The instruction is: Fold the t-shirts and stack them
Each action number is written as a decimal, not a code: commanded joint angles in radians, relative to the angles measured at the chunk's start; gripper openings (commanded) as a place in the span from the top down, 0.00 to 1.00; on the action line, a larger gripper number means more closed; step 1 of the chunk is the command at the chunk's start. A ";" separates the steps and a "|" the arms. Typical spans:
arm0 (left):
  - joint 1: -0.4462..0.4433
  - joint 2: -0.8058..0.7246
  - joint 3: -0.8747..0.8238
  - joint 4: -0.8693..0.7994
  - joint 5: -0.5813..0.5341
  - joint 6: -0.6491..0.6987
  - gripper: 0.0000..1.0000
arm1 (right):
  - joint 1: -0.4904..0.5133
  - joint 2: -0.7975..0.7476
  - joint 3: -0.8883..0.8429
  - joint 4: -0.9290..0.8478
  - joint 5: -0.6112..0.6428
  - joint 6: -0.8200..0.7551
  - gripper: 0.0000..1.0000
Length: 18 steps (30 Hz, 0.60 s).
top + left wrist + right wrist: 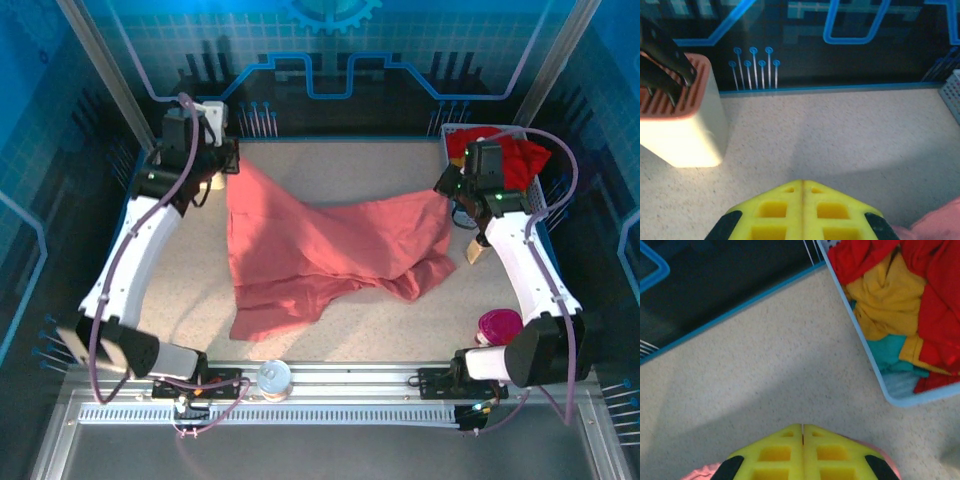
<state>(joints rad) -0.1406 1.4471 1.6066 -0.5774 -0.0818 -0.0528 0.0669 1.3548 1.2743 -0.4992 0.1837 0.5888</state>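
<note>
- A speckled beige table (400, 330) sits inside a blue-lit enclosure with dark walls marked with bright blue line patterns.
- At the near edge, between the two arm bases, a small clear round object (273, 378) stands beside the metal rail. A magenta round object (498, 325) lies near the right corner, just beside the right arm's base.
- The salmon-pink t-shirt (320, 245) covers the middle of the table. Its lower part lies rumpled towards the near left, and its upper edge is drawn out towards both far corners.
- A small tan block (475, 252) lies by the right edge, close to the shirt's right side.
- The left gripper (802, 182) is clenched on the shirt's far left corner, its yellow fingers pressed together, with pink cloth showing at the lower right of the left wrist view.
- The right gripper (802, 426) is clamped on the shirt's far right corner, with pink cloth showing beneath both fingers.
- In the far left corner stands a cream block (685, 135) with a ribbed salmon top, which has dark handles (660, 65) poking out of it.
- In the far right corner a pale mesh basket (920, 399) holds a red t-shirt (935, 300), a yellow t-shirt (890, 295) and some teal cloth (887, 352), all bunched together.
</note>
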 commanded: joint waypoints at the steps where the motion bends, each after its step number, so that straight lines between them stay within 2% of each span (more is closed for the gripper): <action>1: 0.054 0.109 0.135 0.057 0.006 0.035 1.00 | -0.026 0.053 0.056 0.099 0.014 0.037 1.00; 7: 0.073 0.269 0.310 0.109 0.020 0.049 1.00 | -0.030 0.134 0.017 0.367 -0.050 0.115 1.00; 13: 0.080 0.461 0.576 0.095 0.027 0.043 1.00 | -0.032 0.175 -0.066 0.628 0.026 0.157 1.00; 18: 0.079 0.629 0.805 0.067 0.026 0.036 1.00 | -0.032 0.249 -0.032 0.685 0.040 0.148 1.00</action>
<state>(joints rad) -0.0708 2.0102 2.3074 -0.5171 -0.0696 -0.0231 0.0502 1.5688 1.2156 0.0761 0.1913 0.7231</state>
